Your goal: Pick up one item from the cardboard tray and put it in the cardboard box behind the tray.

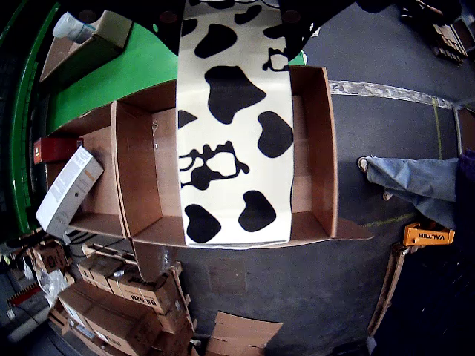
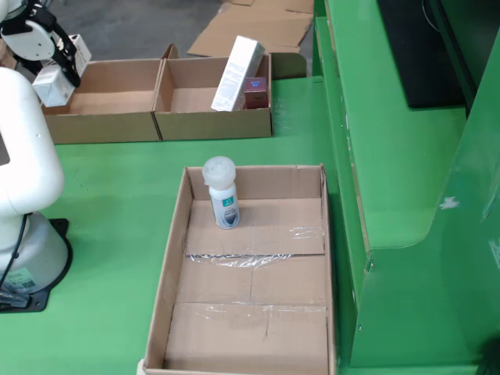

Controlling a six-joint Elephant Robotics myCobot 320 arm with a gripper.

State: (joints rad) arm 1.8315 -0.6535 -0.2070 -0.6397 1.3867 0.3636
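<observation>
In the gripper-mounted view, my gripper is shut on a long white carton with black cow patches. The carton hangs over the empty compartment of the cardboard box. In the fixed view from the side, the gripper holds the carton at the top left, above the left compartment of the box. The right compartment holds a tall white carton and a dark red pack. The cardboard tray holds one upright white bottle.
The arm's white base stands left of the tray. A raised green structure runs along the right. Beyond the table, the gripper-mounted view shows a person's jeans leg, an orange tool and stacked cardboard boxes on the floor.
</observation>
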